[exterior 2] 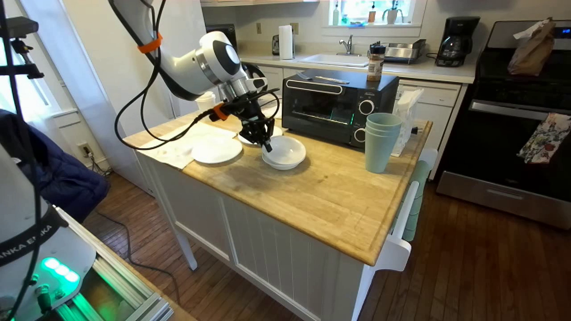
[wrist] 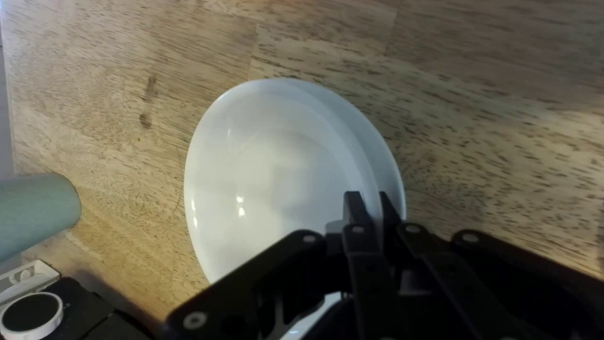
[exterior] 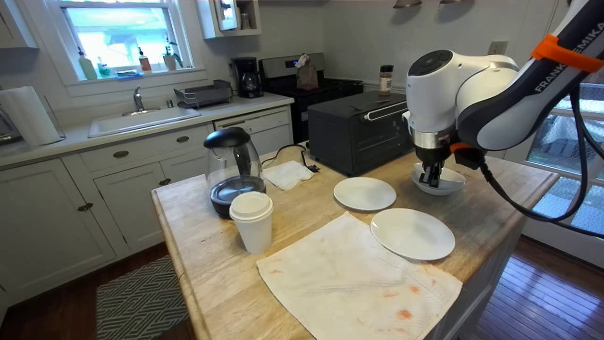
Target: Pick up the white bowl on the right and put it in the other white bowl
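Observation:
Two white bowls are stacked on the wooden island. The upper white bowl (exterior 2: 289,148) sits tilted inside the lower white bowl (exterior 2: 279,166). Both also show in the wrist view, the upper bowl (wrist: 264,156) covering most of the lower bowl (wrist: 386,158), whose rim shows along the right. My gripper (wrist: 370,200) is shut on the rim of the upper bowl, one finger inside it and one between the two bowls. In an exterior view the gripper (exterior: 430,179) points down at the bowls and hides part of them.
Two white plates (exterior: 364,193) (exterior: 413,234) lie beside the bowls, near a stained cloth (exterior: 349,283). A black toaster oven (exterior: 354,134) stands close behind. A kettle (exterior: 236,177), a paper cup (exterior: 253,226) and stacked green cups (exterior 2: 381,145) also stand on the island.

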`<state>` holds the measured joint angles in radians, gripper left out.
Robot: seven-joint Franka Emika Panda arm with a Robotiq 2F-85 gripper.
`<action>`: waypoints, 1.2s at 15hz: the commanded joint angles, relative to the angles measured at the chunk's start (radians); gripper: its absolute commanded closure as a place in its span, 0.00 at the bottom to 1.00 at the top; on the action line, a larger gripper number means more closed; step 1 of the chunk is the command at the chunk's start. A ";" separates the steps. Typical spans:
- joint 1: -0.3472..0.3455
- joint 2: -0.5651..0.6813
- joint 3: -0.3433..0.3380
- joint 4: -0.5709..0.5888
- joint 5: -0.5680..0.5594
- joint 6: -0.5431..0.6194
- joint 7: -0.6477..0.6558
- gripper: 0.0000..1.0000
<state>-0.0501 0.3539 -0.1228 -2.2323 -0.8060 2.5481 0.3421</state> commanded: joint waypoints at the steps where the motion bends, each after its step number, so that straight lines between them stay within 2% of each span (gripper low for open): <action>1: 0.021 0.015 -0.024 0.019 -0.018 0.016 -0.009 0.95; 2: 0.022 0.015 -0.025 0.019 -0.020 0.018 -0.007 0.95; 5: 0.021 0.013 -0.024 0.017 -0.017 0.020 -0.012 0.71; 7: 0.019 0.012 -0.025 0.018 -0.015 0.022 -0.017 0.65; 8: 0.019 0.011 -0.026 0.020 -0.015 0.023 -0.019 0.56; 9: 0.019 0.011 -0.026 0.020 -0.015 0.024 -0.019 0.57; 12: 0.016 0.007 -0.028 0.020 -0.012 0.028 -0.024 0.23; 15: 0.014 0.004 -0.031 0.020 -0.008 0.034 -0.026 0.03; 16: 0.013 0.005 -0.033 0.020 -0.007 0.036 -0.027 0.00; 17: 0.013 0.007 -0.034 0.022 -0.005 0.036 -0.027 0.32; 18: 0.013 0.008 -0.036 0.023 -0.005 0.034 -0.025 0.33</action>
<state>-0.0463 0.3557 -0.1406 -2.2175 -0.8061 2.5639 0.3271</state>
